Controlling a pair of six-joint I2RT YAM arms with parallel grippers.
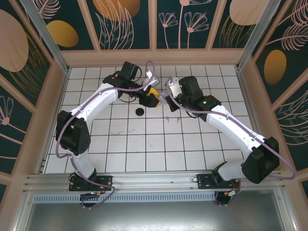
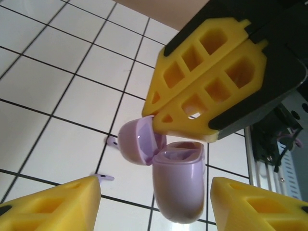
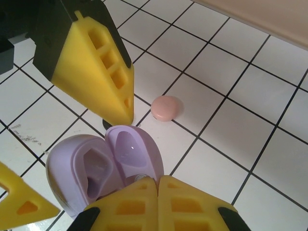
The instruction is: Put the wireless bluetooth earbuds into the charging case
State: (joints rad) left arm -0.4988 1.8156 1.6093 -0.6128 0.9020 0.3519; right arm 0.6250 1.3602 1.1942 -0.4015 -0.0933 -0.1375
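White tiles (image 1: 144, 144) carry lavender earbuds (image 2: 111, 141) amid floral walls (image 1: 120, 24).

A white tabletop (image 1: 144, 144) ruled into square tiles by dark lines is fenced by dark teal wall panels (image 1: 134, 33) printed with tan leaves and orange ovals, with a ridged metal rail (image 1: 154, 180) along its near edge.

The counter (image 1: 144, 149) is a white surface ruled into square tiles by dark lines, with pale boards along its left, right and far edges. A small black round thing (image 1: 140, 111) lies left of centre, in the far half. To its right, near the middle, two tiny lavender earbuds (image 1: 167, 118) lie near each other, not touching. A rounded pinkish-tan thing (image 3: 166, 108) sits over a grid line. A faint dark scuff (image 1: 115, 132) marks one tile.
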